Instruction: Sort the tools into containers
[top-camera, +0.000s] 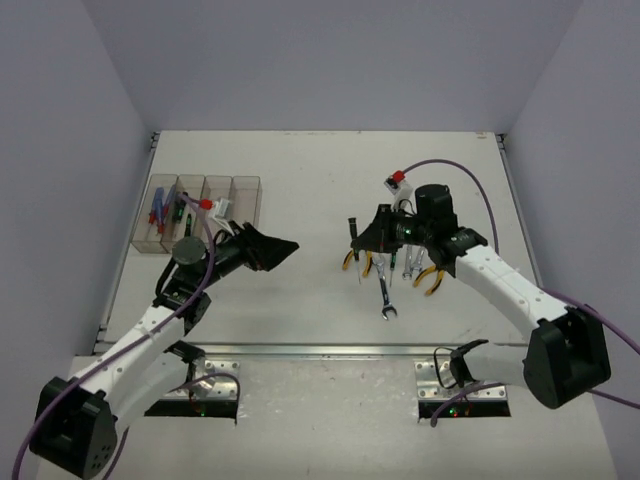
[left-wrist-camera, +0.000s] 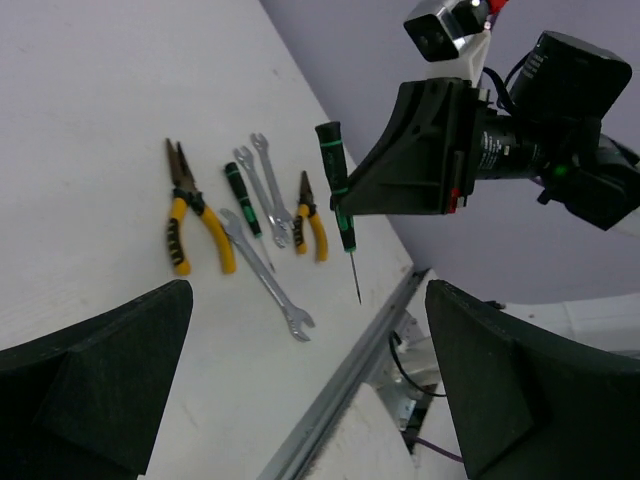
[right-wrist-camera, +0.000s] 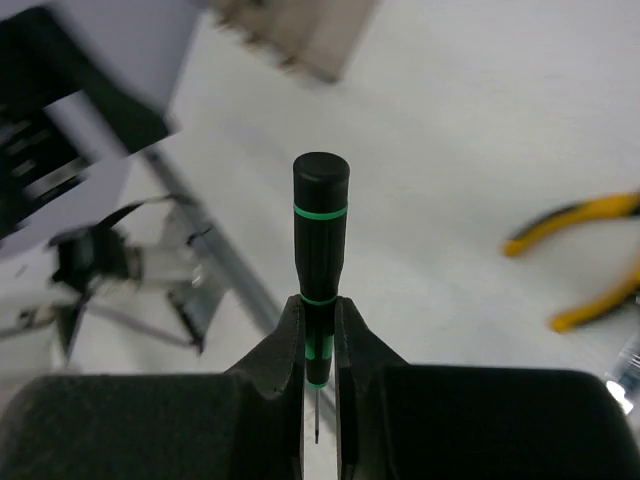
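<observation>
Containers (top-camera: 246, 200) are sited far-left, well apart from the right gripper (right-wrist-camera: 318, 340), so a long carry or handover is implied. Risk: the black/green screwdriver (right-wrist-camera: 320, 230) is pinched only near the handle's shaft end, so swivel or slip may be induced. It is clamped by the right jaws, off the table. The left gripper (top-camera: 272, 250) is spread wide, empty.

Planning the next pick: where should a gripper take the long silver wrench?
Likely mid-shaft on the long wrench, from straight above, jaws spanning its narrow width: it lies flat, its far head crowds the larger yellow pliers, and the middle has bare table on one side, a screwdriver's tip close on the other.
</observation>
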